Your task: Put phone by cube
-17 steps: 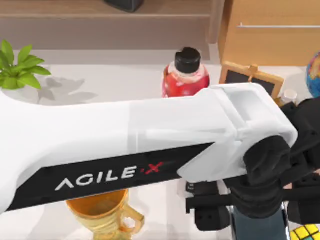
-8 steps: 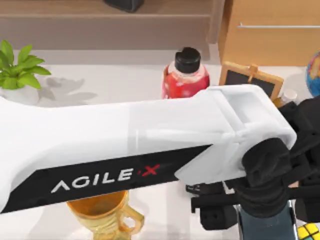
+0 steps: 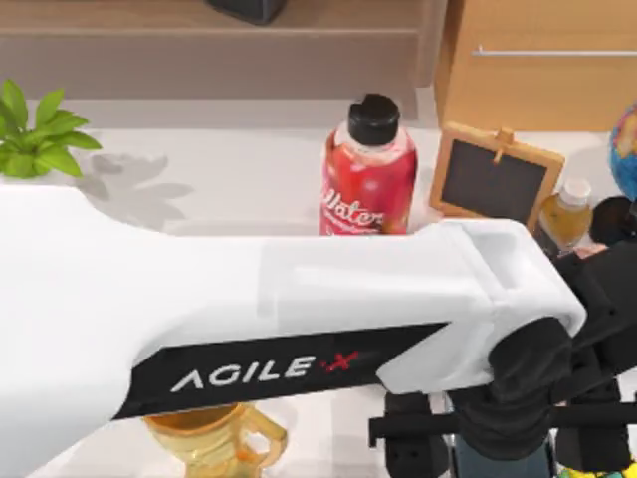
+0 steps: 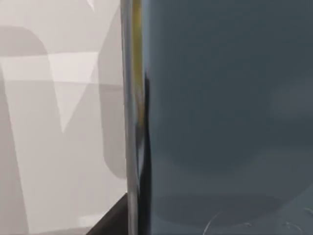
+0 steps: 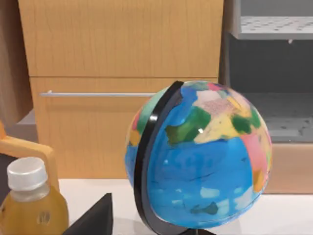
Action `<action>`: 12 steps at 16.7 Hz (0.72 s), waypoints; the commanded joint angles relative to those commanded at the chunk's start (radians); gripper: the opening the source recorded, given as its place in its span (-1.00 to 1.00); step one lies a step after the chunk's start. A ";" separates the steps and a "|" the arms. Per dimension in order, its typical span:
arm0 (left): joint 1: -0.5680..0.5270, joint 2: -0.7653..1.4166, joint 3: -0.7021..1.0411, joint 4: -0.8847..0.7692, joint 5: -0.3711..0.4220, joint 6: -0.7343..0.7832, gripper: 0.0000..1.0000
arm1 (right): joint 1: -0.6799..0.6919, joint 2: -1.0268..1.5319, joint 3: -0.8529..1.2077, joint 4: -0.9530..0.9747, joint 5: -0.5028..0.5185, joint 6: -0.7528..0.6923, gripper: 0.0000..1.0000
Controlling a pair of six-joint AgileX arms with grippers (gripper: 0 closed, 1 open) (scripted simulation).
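Top view: my left arm [image 3: 249, 329] spans the frame from 9 o'clock toward 4 o'clock. Left gripper [image 3: 498, 438] sits at 5 o'clock over the phone [image 3: 503, 463], slate edge just visible beneath it; can't tell the finger state. Cube [image 3: 607, 472] is a sliver at the bottom right corner, just beside the phone. Left wrist view has the phone [image 4: 225, 117] close up above the worktop [image 4: 58, 147]. Right wrist view faces a globe [image 5: 198, 159] and a juice bottle [image 5: 29, 205].
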State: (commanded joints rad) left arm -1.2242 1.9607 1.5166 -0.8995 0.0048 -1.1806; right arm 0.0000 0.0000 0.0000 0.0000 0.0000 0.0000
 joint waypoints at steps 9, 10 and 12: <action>0.018 0.128 -0.110 0.015 -0.014 0.002 -1.00 | 0.000 0.000 0.000 0.000 0.000 0.000 1.00; 0.018 0.128 -0.110 0.015 -0.014 0.002 -1.00 | 0.000 0.000 0.000 0.000 0.000 0.000 1.00; 0.018 0.128 -0.110 0.015 -0.014 0.002 -1.00 | 0.000 0.000 0.000 0.000 0.000 0.000 1.00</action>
State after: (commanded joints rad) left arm -1.2063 2.0885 1.4067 -0.8843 -0.0089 -1.1783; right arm 0.0000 0.0000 0.0000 0.0000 0.0000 0.0000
